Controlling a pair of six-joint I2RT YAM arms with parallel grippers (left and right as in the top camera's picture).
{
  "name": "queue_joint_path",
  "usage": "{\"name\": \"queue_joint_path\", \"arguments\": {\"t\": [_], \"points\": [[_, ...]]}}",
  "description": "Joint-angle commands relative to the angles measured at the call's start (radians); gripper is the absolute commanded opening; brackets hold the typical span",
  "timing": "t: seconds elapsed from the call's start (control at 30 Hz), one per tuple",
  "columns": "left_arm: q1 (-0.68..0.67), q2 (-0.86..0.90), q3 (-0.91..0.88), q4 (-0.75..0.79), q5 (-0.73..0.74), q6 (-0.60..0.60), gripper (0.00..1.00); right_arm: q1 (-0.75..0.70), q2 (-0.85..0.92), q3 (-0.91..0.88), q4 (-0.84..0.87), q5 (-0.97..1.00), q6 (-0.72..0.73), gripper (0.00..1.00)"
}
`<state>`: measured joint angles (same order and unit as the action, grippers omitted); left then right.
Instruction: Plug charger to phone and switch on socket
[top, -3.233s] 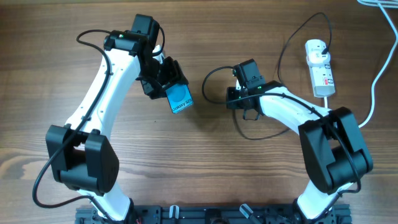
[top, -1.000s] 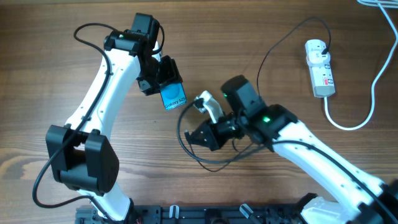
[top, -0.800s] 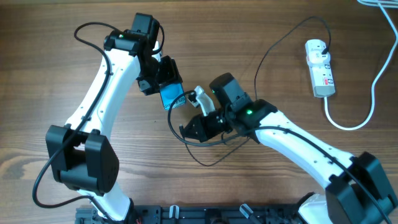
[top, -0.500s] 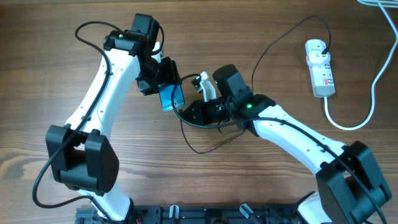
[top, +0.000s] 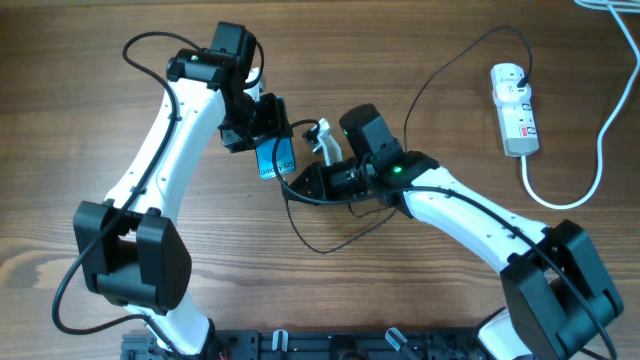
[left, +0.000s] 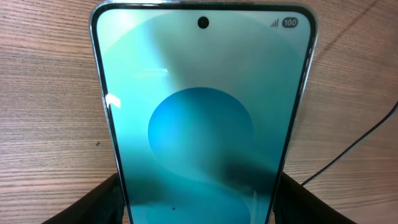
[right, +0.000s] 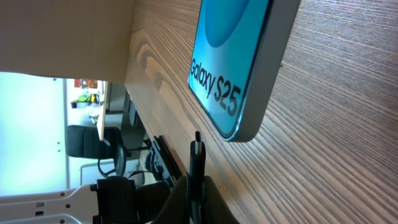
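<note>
Surface: wood-grain table (top: 300, 300); both arms reach in over it from the near edge.
Background: in the right wrist view, a bright room with an office chair (right: 87, 140) lies beyond the table's edge.
Left gripper (top: 266, 132): closed on the phone, with a dark finger (left: 102, 202) showing at each lower side of it in the left wrist view.
Right gripper (top: 296, 186): closed on the charger's plug end, its fingers (right: 180, 202) pinched together low in the right wrist view.
Socket (top: 514, 110): flat on the table, well apart from both sets of fingers, out beyond the right arm's elbow. A thick white lead (top: 600, 150) curves away from it.
Phone (left: 202, 124): held clear of the table between the left fingers, turquoise screen lit. Its "Galaxy S25" edge (right: 239, 62) points toward the right fingers.
Charger (top: 430, 75): thin black cable arching from the socket's far end to the right gripper, with a loose loop on the table just below those fingers.
Plug tip (right: 198, 146): sticks straight out from between the right fingers, just short of the phone's lower edge, with a small gap between them.
</note>
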<state>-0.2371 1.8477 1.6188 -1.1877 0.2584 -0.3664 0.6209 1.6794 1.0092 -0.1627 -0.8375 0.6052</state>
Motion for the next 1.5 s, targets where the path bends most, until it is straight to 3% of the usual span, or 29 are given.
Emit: {"name": "queue_joint_path", "arguments": {"t": [0.0, 0.6, 0.67, 0.77, 0.9, 1.07, 1.2, 1.33, 1.4, 1.47], "points": [[0.003, -0.017, 0.02, 0.003, 0.002, 0.023, 0.38, 0.002, 0.019, 0.021, 0.013, -0.016, 0.008, 0.05], [0.003, -0.017, 0.02, 0.006, 0.002, 0.023, 0.37, 0.021, 0.025, 0.021, 0.03, 0.052, 0.06, 0.04], [0.003, -0.017, 0.02, 0.002, 0.002, 0.023, 0.36, 0.016, 0.024, 0.021, -0.043, 0.052, 0.023, 0.05], [0.003, -0.017, 0.02, 0.001, 0.013, 0.022, 0.36, 0.013, -0.097, 0.021, -0.334, 0.141, -0.091, 0.05], [-0.012, -0.017, 0.02, -0.014, 0.037, 0.022, 0.35, 0.013, -0.345, 0.021, -0.532, 0.268, -0.105, 0.04], [-0.069, -0.017, 0.02, -0.092, 0.073, 0.019, 0.38, 0.013, -0.431, 0.021, -0.733, 0.41, -0.104, 0.04], [-0.074, -0.017, 0.02, -0.108, 0.205, 0.019, 0.37, 0.013, -0.426, 0.011, -0.814, 0.68, 0.026, 0.04], [-0.074, -0.017, 0.02, -0.107, 0.327, 0.019, 0.38, 0.013, -0.373, 0.008, -0.774, 0.801, 0.066, 0.04], [-0.074, -0.017, 0.02, -0.108, 0.359, 0.019, 0.38, 0.013, -0.308, -0.019, -0.726, 0.849, 0.119, 0.04], [-0.073, -0.017, 0.02, -0.124, 0.362, 0.023, 0.38, 0.013, -0.134, -0.053, -0.651, 0.912, 0.28, 0.04]]}}
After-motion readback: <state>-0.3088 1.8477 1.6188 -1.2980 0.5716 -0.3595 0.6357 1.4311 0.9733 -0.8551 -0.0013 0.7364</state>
